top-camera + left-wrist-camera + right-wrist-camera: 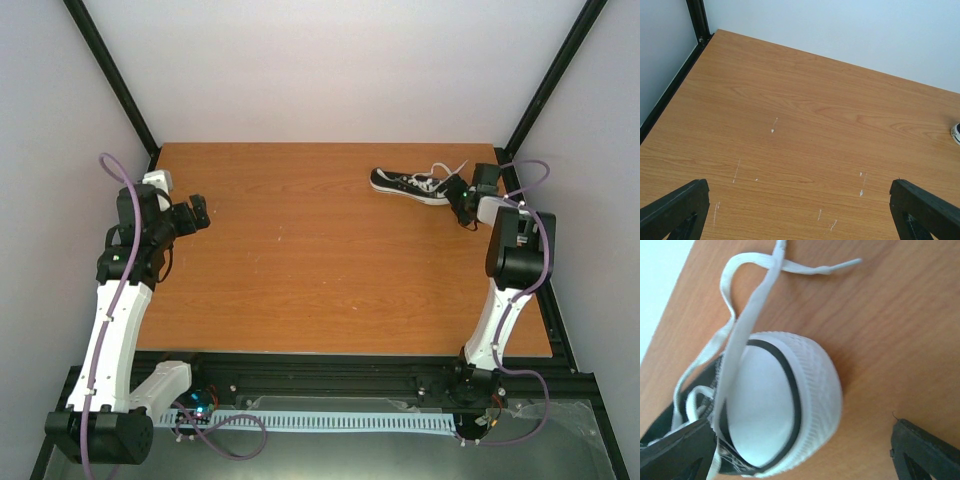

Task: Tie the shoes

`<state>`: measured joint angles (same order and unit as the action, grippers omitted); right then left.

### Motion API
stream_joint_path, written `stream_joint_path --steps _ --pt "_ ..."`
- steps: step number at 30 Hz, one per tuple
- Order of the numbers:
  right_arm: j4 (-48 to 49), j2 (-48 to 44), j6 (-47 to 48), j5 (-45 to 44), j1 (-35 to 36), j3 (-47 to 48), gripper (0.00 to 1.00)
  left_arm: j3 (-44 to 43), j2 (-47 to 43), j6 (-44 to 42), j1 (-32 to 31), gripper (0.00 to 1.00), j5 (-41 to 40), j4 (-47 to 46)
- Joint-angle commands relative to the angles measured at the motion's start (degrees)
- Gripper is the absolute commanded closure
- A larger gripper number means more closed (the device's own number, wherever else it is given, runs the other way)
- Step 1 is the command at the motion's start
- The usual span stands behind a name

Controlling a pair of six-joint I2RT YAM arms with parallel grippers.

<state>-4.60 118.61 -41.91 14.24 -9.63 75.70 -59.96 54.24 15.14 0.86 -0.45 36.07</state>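
The black sneaker point(408, 184) lies at the back right of the table, its white toe cap point(790, 405) toward my right gripper point(462, 203). Its white laces point(742, 325) are loose, trailing over the toe and onto the wood. In the right wrist view my right gripper point(800, 452) is open, and the toe cap sits between its fingers; the left finger point(675, 450) is against the shoe's black side. My left gripper point(196, 213) is open and empty above the table's left side. The left wrist view shows its gripper point(800, 210) over bare wood, and a sliver of the shoe point(956, 133) at the right edge.
The wooden table point(300, 260) is walled in white on three sides, with black frame posts point(545, 85) at the back corners. The shoe lies close to the right edge and the right post. A black rail point(350, 375) runs along the near edge.
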Motion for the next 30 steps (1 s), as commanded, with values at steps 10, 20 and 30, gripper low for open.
stream_joint_path --steps 10,20,30 --pt "6.6 6.81 -4.42 13.14 0.27 1.58 0.58 0.11 -1.02 -1.42 0.24 0.0 -1.29 0.66" --pt "10.23 -10.9 -2.51 11.0 0.35 -9.26 0.97 0.28 -1.15 -1.43 0.2 0.0 -1.64 0.65" --pt "-1.97 -39.01 3.99 -0.07 0.35 -12.87 0.97 0.2 -1.68 -1.18 0.2 0.0 -2.61 0.96"
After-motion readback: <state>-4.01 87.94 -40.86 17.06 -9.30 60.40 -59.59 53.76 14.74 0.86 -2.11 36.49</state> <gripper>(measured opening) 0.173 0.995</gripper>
